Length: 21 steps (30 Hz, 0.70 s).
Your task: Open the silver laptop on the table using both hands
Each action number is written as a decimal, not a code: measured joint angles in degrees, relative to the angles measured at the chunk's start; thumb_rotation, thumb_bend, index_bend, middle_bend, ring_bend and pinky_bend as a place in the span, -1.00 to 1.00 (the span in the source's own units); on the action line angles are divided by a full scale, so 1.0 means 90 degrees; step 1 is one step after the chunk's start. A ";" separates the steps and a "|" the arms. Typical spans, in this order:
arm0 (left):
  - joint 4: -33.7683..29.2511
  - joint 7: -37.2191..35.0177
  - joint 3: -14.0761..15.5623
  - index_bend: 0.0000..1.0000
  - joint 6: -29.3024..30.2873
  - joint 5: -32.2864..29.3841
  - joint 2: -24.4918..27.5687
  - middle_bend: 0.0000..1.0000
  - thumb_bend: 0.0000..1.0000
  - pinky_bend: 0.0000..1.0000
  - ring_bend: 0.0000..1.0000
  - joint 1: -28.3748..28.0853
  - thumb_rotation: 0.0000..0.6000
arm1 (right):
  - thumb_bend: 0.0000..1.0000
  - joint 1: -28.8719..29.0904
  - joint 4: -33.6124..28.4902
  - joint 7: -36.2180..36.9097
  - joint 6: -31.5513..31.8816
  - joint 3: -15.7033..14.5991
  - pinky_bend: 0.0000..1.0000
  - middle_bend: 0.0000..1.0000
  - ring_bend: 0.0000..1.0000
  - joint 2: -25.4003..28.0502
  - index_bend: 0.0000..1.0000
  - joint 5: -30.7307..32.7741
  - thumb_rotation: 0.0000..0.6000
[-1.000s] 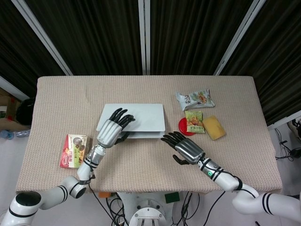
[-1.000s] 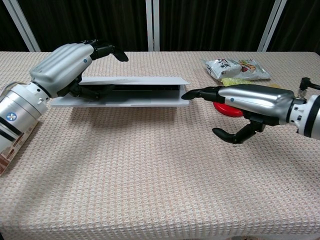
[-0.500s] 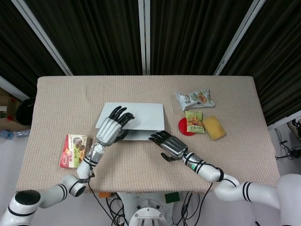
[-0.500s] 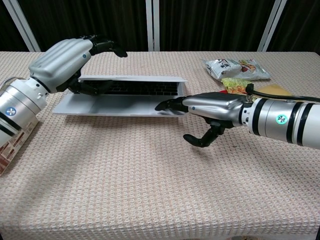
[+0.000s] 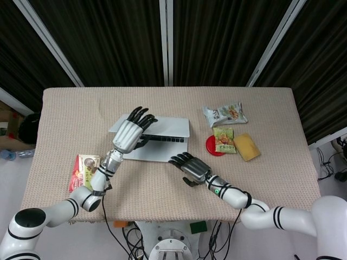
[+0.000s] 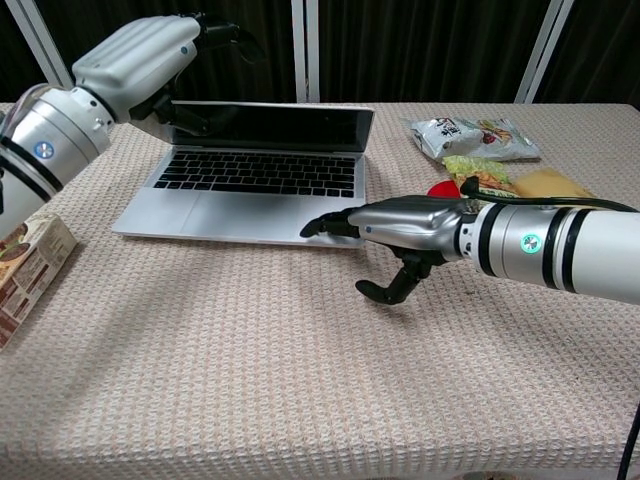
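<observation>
The silver laptop (image 5: 162, 145) (image 6: 250, 190) lies at the table's middle-left with its lid (image 5: 172, 127) (image 6: 290, 127) raised partway, so the keyboard and dark screen show. My left hand (image 5: 129, 135) (image 6: 140, 60) pushes up the lid's upper left edge, fingers clear above its back and thumb on the screen side. My right hand (image 5: 191, 168) (image 6: 410, 222) holds nothing; its fingers stretch flat with the fingertips (image 6: 315, 227) on the base's front right corner and the thumb curled below.
A snack box (image 5: 84, 172) (image 6: 25, 270) lies left of the laptop. To the right sit a snack bag (image 5: 224, 114) (image 6: 470, 135), a green packet (image 5: 223, 139) on a red disc (image 5: 209, 146), and a yellow block (image 5: 246, 147) (image 6: 555, 182).
The lid has swung from nearly closed up to partway open under my left hand. My right hand moved left and down from beside the laptop onto the base's front right corner.
</observation>
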 measured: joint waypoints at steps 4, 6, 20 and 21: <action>0.0121 0.0049 -0.0193 -0.48 -0.0344 -0.0183 0.0071 -0.51 0.20 -0.77 -0.77 -0.0294 1.00 | 0.06 0.0052 -0.0037 -0.0064 -0.0003 0.0016 -1.00 -0.96 -1.00 0.0004 -1.00 0.0149 1.00; 0.0189 0.0070 -0.0289 -0.49 -0.0480 -0.0274 0.0096 -0.51 0.20 -0.77 -0.77 -0.0427 1.00 | 0.06 0.0089 -0.0045 -0.0096 -0.0015 0.0020 -1.00 -0.96 -1.00 0.0005 -1.00 0.0211 1.00; 0.0614 0.0244 -0.0869 -0.52 -0.1586 -0.1043 0.0269 -0.55 0.04 -0.78 -0.79 -0.1300 1.00 | 0.07 0.0339 -0.0012 -0.0289 -0.0114 0.0025 -1.00 -0.96 -1.00 -0.0029 -1.00 0.0536 1.00; 0.0643 0.0261 -0.0915 -0.52 -0.1677 -0.1129 0.0274 -0.55 0.03 -0.78 -0.79 -0.1352 1.00 | 0.07 0.0347 -0.0010 -0.0299 -0.0117 0.0021 -1.00 -0.95 -1.00 -0.0029 -1.00 0.0558 1.00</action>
